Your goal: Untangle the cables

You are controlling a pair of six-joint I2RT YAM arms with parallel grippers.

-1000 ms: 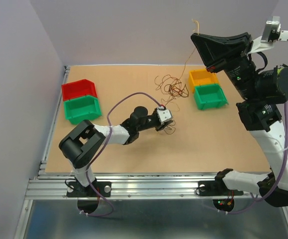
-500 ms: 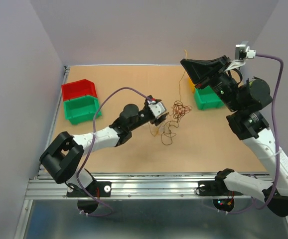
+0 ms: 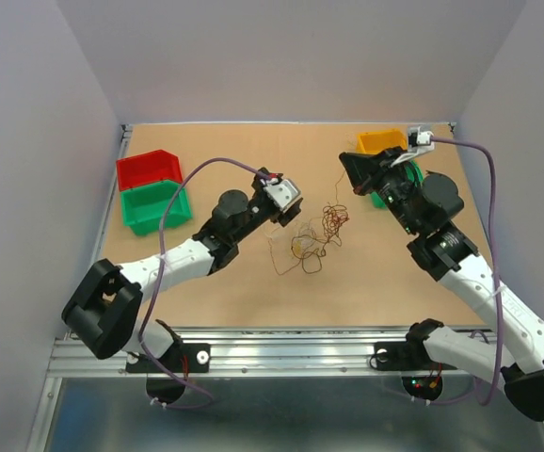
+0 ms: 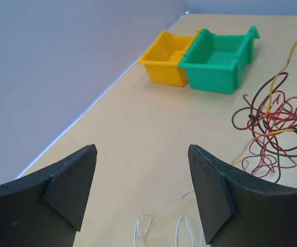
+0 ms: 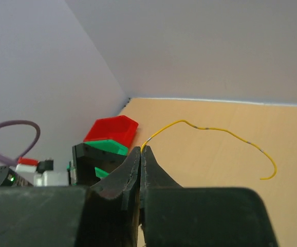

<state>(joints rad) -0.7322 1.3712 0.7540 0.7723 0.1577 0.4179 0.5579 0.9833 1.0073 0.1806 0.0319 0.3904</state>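
The cables are thin wires on the brown table. A red, brown and yellow knot [image 3: 332, 218] [image 4: 272, 121] lies mid-table, with looser loops [image 3: 300, 252] trailing toward the near side. Whitish wire ends [image 4: 144, 230] lie under my left gripper [image 3: 294, 217] [image 4: 142, 154]. That gripper hovers just left of the knot, open, with nothing between its fingers [image 4: 71, 185]. My right gripper [image 3: 347, 168] [image 5: 141, 152] hangs above and right of the knot, shut on a yellow wire [image 5: 215, 129] whose free end curves out past the tips.
A red bin [image 3: 150, 168] and a green bin [image 3: 154, 207] stand at the left edge. A yellow bin [image 3: 380, 141] [image 4: 169, 64] and a second green bin [image 4: 218, 56] stand at the back right, partly behind the right arm. Walls enclose the table.
My left gripper has opened wide and shifted up and left of the knot. The right gripper has come down and left with the yellow wire, and the tangle has drawn together toward mid-table.
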